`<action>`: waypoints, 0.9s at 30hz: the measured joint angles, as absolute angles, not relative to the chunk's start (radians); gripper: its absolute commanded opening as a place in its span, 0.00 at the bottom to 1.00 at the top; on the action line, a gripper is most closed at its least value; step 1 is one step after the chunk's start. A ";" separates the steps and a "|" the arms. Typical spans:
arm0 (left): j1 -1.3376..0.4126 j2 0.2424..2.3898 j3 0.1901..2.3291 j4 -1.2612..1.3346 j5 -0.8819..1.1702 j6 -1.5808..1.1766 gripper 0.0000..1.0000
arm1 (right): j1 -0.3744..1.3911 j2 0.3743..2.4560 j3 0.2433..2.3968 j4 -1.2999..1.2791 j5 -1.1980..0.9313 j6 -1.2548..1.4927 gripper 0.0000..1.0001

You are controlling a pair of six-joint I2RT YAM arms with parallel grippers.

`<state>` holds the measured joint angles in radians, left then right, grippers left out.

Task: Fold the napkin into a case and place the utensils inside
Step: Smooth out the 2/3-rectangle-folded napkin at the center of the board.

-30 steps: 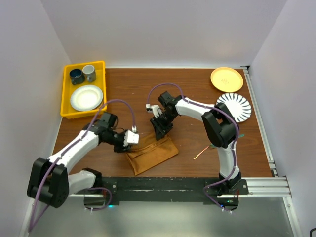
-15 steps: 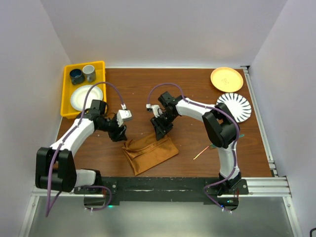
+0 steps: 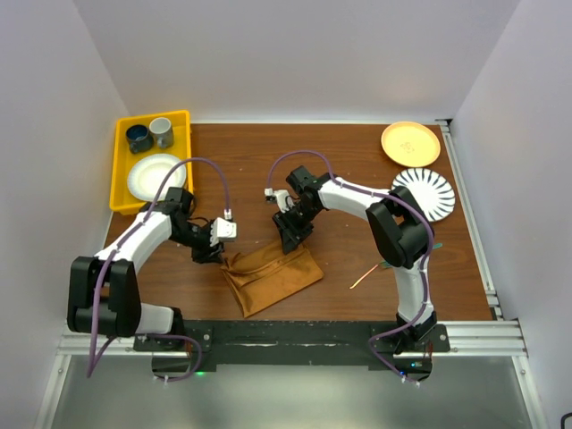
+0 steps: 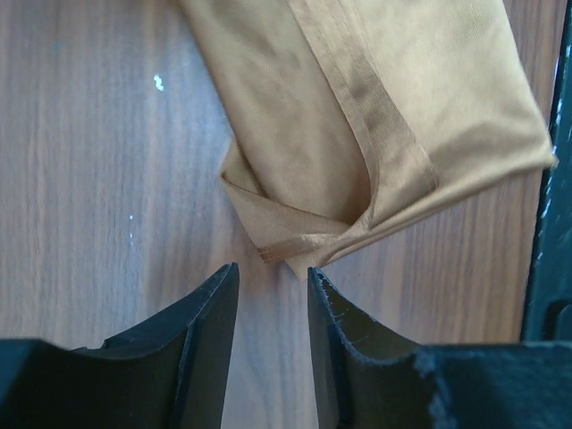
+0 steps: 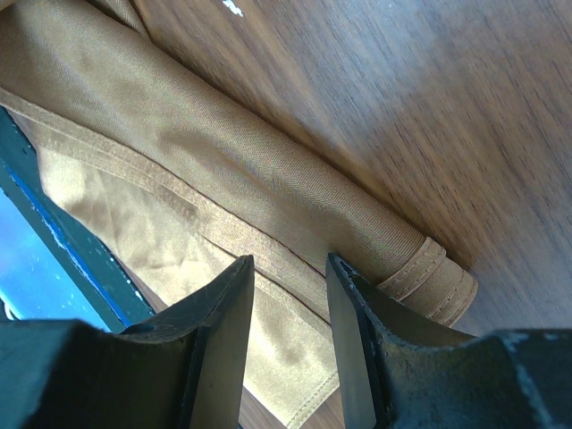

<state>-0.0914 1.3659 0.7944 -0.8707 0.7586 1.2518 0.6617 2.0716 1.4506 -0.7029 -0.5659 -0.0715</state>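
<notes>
Back at the napkin (image 3: 273, 273) comes the left hand (image 4: 272, 279), fingers slightly spread and empty, just beside its folded corner. It lies mid-counter (image 3: 357, 170); the right hand (image 5: 288, 264), fingers parted, sits over its far edge. One utensil (image 3: 362, 279) lies nearby.

- napkin (image 3: 273, 275): plain rust-brown, shinier hem band
- worktop (image 3: 340, 152): dark brown wood grain
- tray (image 3: 117, 170): bright yellow
- round plate (image 3: 156, 176) in the tray: white
- dark cup (image 3: 138, 138): navy blue
- grey cup (image 3: 162, 132): light grey
- plain plate (image 3: 410, 143): orange-yellow
- striped plate (image 3: 424, 194): white, black radial stripes
- utensil (image 3: 364, 277): thin, coppery
- left arm (image 3: 143, 237) and right arm (image 3: 349, 197): white shells, black joints
</notes>
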 measured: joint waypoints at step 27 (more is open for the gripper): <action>-0.309 1.265 0.735 -0.832 0.746 1.374 0.13 | 0.662 2.072 1.451 -0.703 -0.566 -0.071 0.43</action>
<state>-0.3088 1.2652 0.7345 -0.8322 0.7464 1.3735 0.6617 2.0716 1.4506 -0.7033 -0.5655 -0.0711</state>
